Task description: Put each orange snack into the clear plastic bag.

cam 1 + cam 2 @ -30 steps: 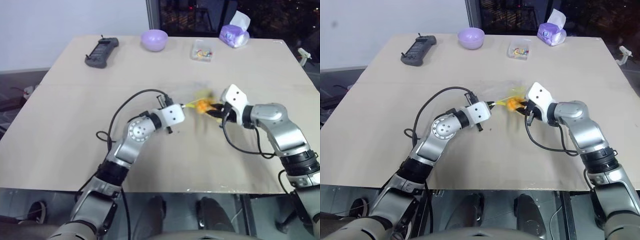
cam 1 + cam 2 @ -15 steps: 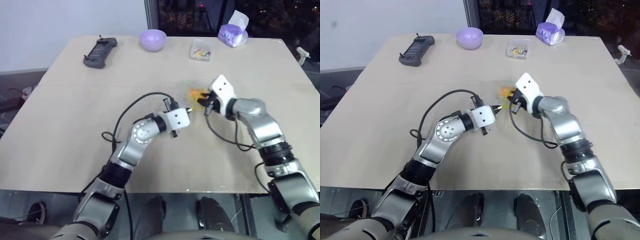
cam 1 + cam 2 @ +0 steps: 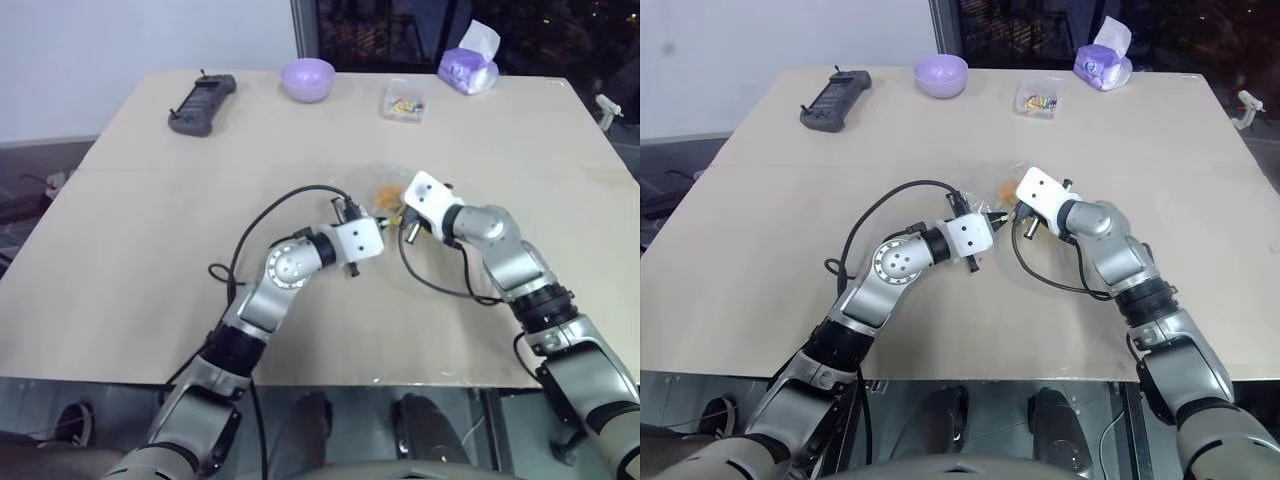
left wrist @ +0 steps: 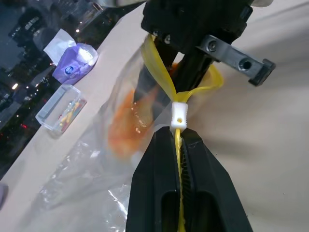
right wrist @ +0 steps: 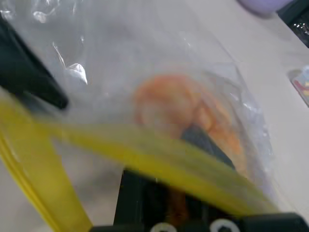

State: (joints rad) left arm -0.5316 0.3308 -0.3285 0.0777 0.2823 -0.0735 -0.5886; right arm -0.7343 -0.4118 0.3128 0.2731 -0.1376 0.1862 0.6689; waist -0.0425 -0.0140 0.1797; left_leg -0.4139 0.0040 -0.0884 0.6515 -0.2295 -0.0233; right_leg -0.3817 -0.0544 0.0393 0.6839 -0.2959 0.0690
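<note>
You are looking down on a pale beige table (image 3: 150,250) set against a white wall, with a dark window behind its far edge. Along that far edge you have one black handheld controller (image 3: 203,103), one lilac bowl (image 3: 307,79), one small clear box (image 3: 404,101) of colourful bits and one purple tissue pack (image 3: 468,66).

Near the table's middle, the left gripper (image 4: 179,137) is pinched tight on the yellow zip strip of the clear plastic bag (image 4: 91,164), right below the white slider. The right gripper (image 3: 398,213) reaches through the bag's mouth, its fingers narrowed around the orange snack (image 5: 169,104), which now sits inside the clear film.

Compared with a second ago, your right arm has swung in toward the left one, and the snack has gone from the open air beside the bag's edge to inside the bag. The left gripper has held its place on the strip. The things at the far edge have not moved.

Your count: one orange snack, one bag, two grippers, four other items.
</note>
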